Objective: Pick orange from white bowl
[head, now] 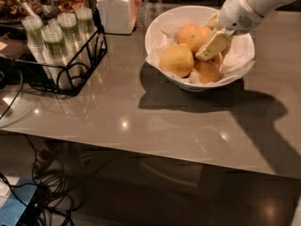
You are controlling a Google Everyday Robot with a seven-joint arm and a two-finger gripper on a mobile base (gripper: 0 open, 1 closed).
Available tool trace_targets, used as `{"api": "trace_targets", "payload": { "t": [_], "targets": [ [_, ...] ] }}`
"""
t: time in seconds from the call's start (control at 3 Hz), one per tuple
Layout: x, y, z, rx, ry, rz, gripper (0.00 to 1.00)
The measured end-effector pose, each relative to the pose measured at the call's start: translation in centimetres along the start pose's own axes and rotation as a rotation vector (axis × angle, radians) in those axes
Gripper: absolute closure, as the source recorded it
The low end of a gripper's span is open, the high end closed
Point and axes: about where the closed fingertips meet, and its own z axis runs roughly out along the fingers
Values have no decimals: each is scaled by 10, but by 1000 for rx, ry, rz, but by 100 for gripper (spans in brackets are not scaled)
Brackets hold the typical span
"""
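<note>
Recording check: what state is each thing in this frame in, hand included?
Wide glossy white bowl: upright, paper-lined, holding several fruits.
Large round deep-orange orange: lying in the bowl, not lifted.
Robot hand: down inside the bowl, beside the orange.
White square jar: upright, lid on.
Black wire rack: upright, holding capped cups.

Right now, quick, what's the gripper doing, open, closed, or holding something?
Gripper: down in the white bowl beside the orange; it is closing, but whether it is holding anything cannot be told.
</note>
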Motion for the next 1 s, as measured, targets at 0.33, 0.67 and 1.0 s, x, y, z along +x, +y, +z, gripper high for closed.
{"api": "trace_targets", "payload": {
  "t": [0.33,0.67,1.0],
  "targets": [
    [-6,0,-18,55,-18,-15,99],
    [-1,-1,-28,80,-51,14,100],
    [7,11,-53,92,-151,37,100]
  ]
}}
